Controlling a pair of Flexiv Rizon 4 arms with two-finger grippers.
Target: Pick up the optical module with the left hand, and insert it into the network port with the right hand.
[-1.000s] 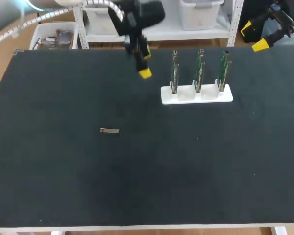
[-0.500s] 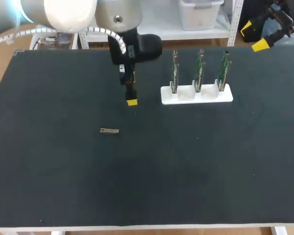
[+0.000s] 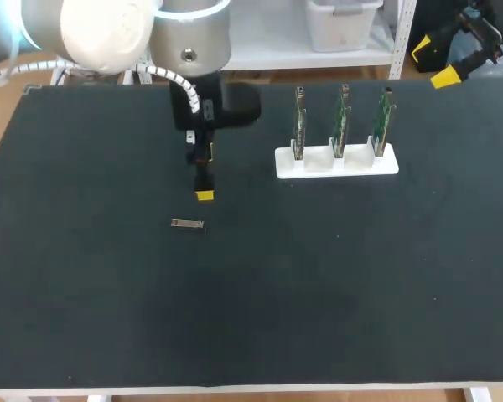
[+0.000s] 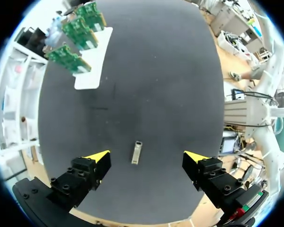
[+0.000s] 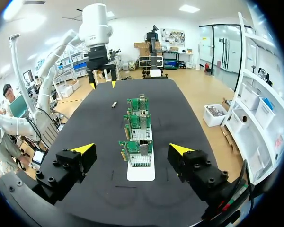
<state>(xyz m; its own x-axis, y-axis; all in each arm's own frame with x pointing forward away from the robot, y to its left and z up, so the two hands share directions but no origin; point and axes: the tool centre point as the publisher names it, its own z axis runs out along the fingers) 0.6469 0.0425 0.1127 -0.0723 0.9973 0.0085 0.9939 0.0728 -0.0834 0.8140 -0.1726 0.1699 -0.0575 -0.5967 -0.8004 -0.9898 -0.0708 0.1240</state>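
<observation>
The optical module point(image 3: 187, 224), a small silver bar, lies flat on the black mat left of centre. My left gripper point(image 3: 204, 194) hangs open just above and behind it; in the left wrist view the module point(image 4: 136, 152) lies between and slightly ahead of the open gripper point(image 4: 147, 155), untouched. Three green network cards point(image 3: 339, 117) stand upright in a white holder point(image 3: 336, 163) at the back right. My right gripper point(image 3: 440, 67) is at the far right corner, off the mat. In the right wrist view that gripper point(image 5: 131, 148) is open, with the cards point(image 5: 138, 132) ahead and the module point(image 5: 114, 104) beyond.
The black mat point(image 3: 318, 285) covers the whole table. The card holder is the only standing obstacle, to the right of my left arm point(image 3: 189, 50), which reaches in from the back left.
My left gripper has come down and toward the front left, from beside the card holder to just above the module. The module and the right arm have not moved.
</observation>
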